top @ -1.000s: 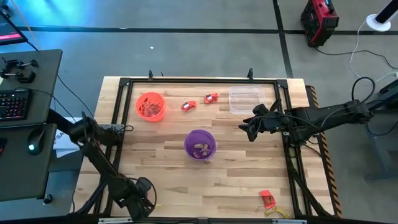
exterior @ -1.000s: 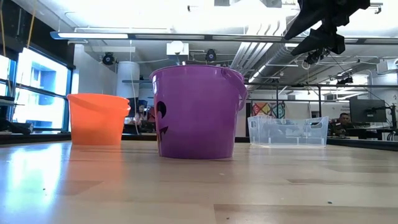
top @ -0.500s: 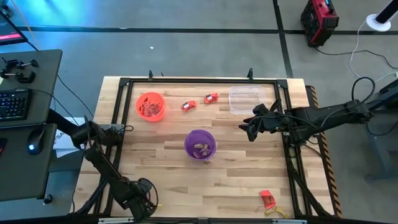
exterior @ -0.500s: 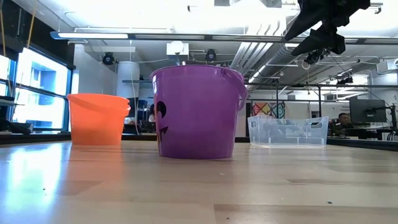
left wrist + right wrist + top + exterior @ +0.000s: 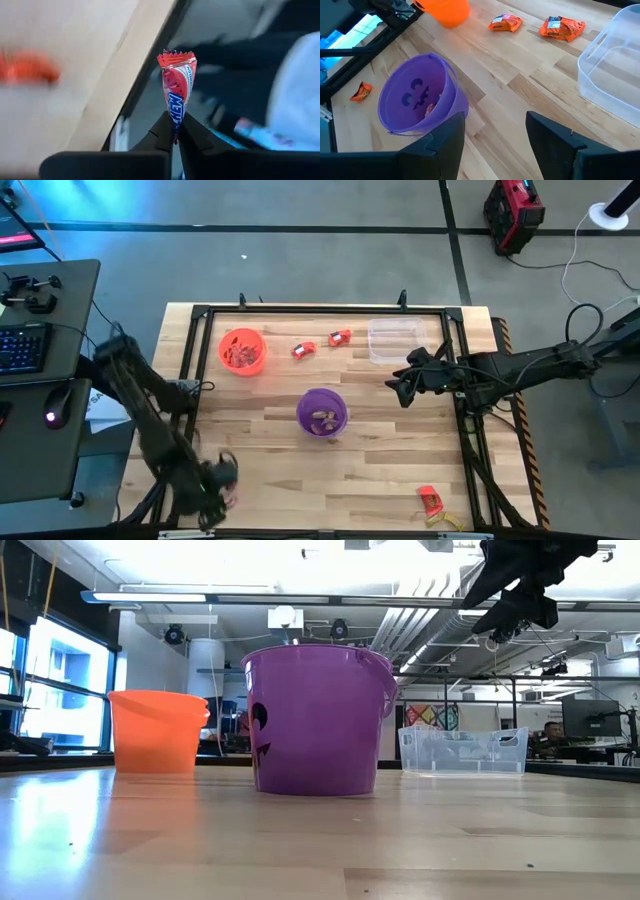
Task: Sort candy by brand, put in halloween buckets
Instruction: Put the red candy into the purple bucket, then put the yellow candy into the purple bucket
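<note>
A pink-red wrapped candy [image 5: 177, 82] sticks out past the fingertips of my left gripper [image 5: 175, 134], which is shut on it at the table's near left corner [image 5: 217, 483]. My right gripper [image 5: 495, 135] hangs open above the table's right part [image 5: 400, 386], touching nothing. Below it stands the purple bucket [image 5: 420, 100] with candy inside, upright on its base at the table's middle [image 5: 322, 412]. The orange bucket [image 5: 241, 351], holding several candies, stands at the far left. Two orange-wrapped candies [image 5: 303, 349] [image 5: 340, 337] lie flat between it and the clear tub. My left gripper pinches one crimped end of the candy's wrapper [image 5: 174, 120] between its two fingertips. The rest of the candy stands out beyond the fingers, in line with them, with its other crimped end [image 5: 176, 56] farthest away. It touches nothing else in the wrist view.
A clear plastic tub [image 5: 392, 340] sits at the far right. One red-orange candy [image 5: 430, 500] lies near the near right corner, and another [image 5: 361, 91] lies on the wood past the purple bucket. A black frame [image 5: 300, 311] runs around the table top.
My left arm has swung, its elbow going up and toward the far left. The left gripper has shifted a little toward the table's left and far edges at the near left corner. My right arm has kept still.
</note>
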### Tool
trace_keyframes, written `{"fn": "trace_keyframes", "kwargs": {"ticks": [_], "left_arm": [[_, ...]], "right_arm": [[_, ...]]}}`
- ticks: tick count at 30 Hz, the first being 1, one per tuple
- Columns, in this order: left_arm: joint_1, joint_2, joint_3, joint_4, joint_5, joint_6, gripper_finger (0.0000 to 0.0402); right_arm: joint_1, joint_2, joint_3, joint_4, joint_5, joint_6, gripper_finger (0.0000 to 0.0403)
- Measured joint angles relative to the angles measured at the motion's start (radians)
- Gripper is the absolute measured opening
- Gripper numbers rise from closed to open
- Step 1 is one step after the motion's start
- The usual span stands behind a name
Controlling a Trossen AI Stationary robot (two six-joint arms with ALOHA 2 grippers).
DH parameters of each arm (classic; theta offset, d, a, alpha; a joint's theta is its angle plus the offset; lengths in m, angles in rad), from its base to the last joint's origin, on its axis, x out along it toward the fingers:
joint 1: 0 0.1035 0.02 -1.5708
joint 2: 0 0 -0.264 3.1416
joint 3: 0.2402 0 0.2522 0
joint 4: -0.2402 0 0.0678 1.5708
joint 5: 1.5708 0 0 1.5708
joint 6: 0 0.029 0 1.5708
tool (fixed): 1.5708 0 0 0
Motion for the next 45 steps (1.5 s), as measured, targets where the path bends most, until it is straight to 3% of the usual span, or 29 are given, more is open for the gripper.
{"fn": "trace_keyframes", "kwargs": {"ticks": [4, 7, 9, 13, 16, 23, 30, 39, 45], "left_arm": [[0.093, -0.160, 0.001, -0.043, -0.221, 0.131, 0.0001], [0.244, -0.219, 0.001, -0.056, -0.295, 0.293, 0.0001], [0.366, -0.220, 0.001, -0.034, -0.284, 0.433, 0.0001], [0.579, -0.148, 0.001, 0.084, -0.163, 0.712, 0.0000], [0.693, -0.053, 0.001, 0.170, -0.099, 0.823, 0.0000], [0.852, 0.176, 0.000, 0.328, 0.021, 0.794, 0.0011], [0.907, 0.297, -0.001, 0.388, 0.157, 0.746, 0.0084], [0.965, 0.197, -0.001, 0.376, 0.239, 0.771, 0.0180], [0.980, -0.004, -0.001, 0.380, 0.223, 0.831, 0.0187]], "right_arm": [[0.000, 0.000, 0.000, 0.000, 0.030, 0.000, 0.0204], [0.000, 0.000, 0.000, 0.001, 0.040, 0.003, 0.0204], [0.000, 0.000, 0.000, 0.006, 0.039, 0.004, 0.0204], [0.000, 0.000, 0.000, 0.016, 0.042, 0.006, 0.0204], [0.000, 0.000, 0.000, 0.016, 0.075, 0.028, 0.0204], [0.000, 0.000, 0.000, 0.091, 0.174, 0.112, 0.0204], [0.000, 0.000, 0.000, 0.200, 0.175, 0.103, 0.0204], [0.000, 0.000, 0.000, 0.226, 0.070, 0.085, 0.0204], [0.019, 0.008, 0.000, 0.438, -0.225, 0.058, 0.0204]]}}
